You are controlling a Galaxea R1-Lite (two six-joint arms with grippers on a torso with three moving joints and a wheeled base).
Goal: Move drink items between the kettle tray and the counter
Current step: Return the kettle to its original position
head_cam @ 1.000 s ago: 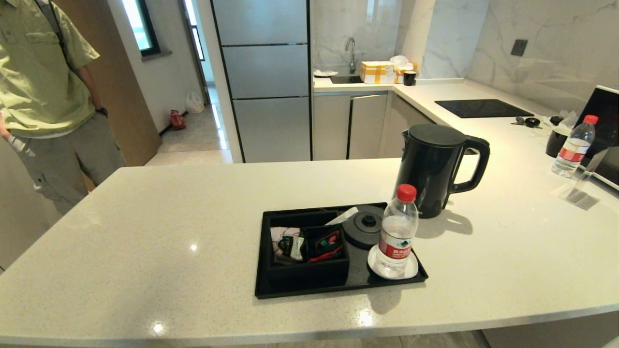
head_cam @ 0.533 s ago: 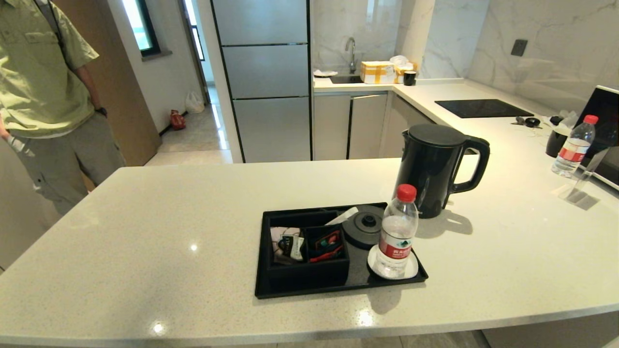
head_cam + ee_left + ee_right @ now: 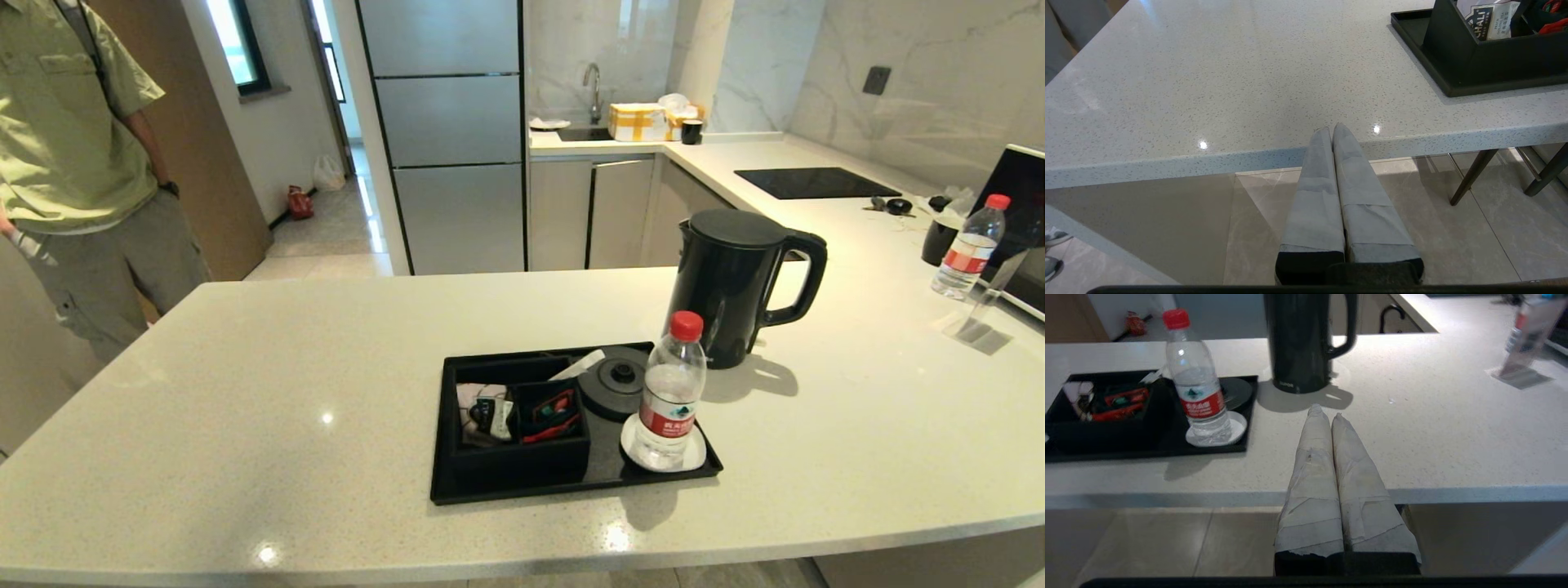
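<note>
Near the middle of the head view, the kettle tray [image 3: 702, 467] sat on the counter [image 3: 245, 408]. On its white coaster [image 3: 694, 457] stood the water bottle [image 3: 671, 392], upright, with its red cap on. Beside the bottle, toward the upper part of the tray, lay the round kettle base [image 3: 614, 384] with nothing on it. The kettle [image 3: 731, 286] stood off the tray, on the counter just above and right of it, with its handle pointing to the right of the frame. Some packets [image 3: 551, 415] and a sachet [image 3: 490, 415] filled the small boxes on the tray's left side.

No arm showed in the head view. In the right wrist view, the right gripper [image 3: 1324, 411] had its two fingers pressed together, holding nothing, and it hung at the counter's front edge, pointing toward the kettle. In the left wrist view, the left gripper [image 3: 1331, 130] was pressed together too, empty, low at the counter edge and well apart from the tray.

Things could go wrong from here. The bottle was tall and thin, so a bump from an arm going past could tip it over. The kettle was wide, so fingers not spread enough would just push it. The handle faced away from the tray, so a bad grab could turn the kettle.
</note>
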